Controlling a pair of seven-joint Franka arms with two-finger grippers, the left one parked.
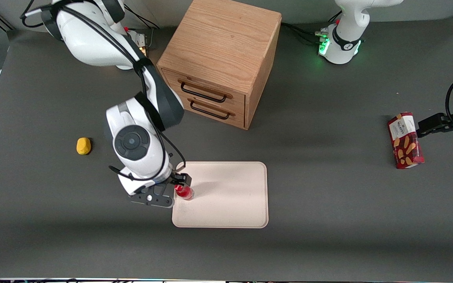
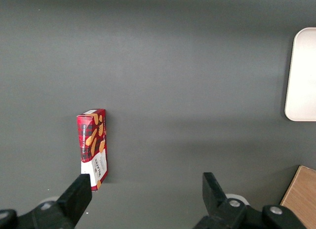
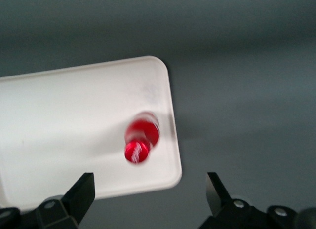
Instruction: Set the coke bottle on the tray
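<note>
Dark grey table (image 1: pixel 328 157). We note wooden cabinet (image 1: pixel 218 59), yellow lump (image 1: pixel 83 146), snack box (image 1: pixel 405 140). Coke bottle (image 1: pixel 183 192) upright on tray (image 1: pixel 230 196); gripper (image 3: pixel 148 197) above, wide, holding nothing.

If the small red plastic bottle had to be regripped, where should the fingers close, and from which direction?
Probably from above, closing just under the cap: the small red plastic bottle stands upright on the cream tray near its rim. The gripper hovers open above it.
</note>
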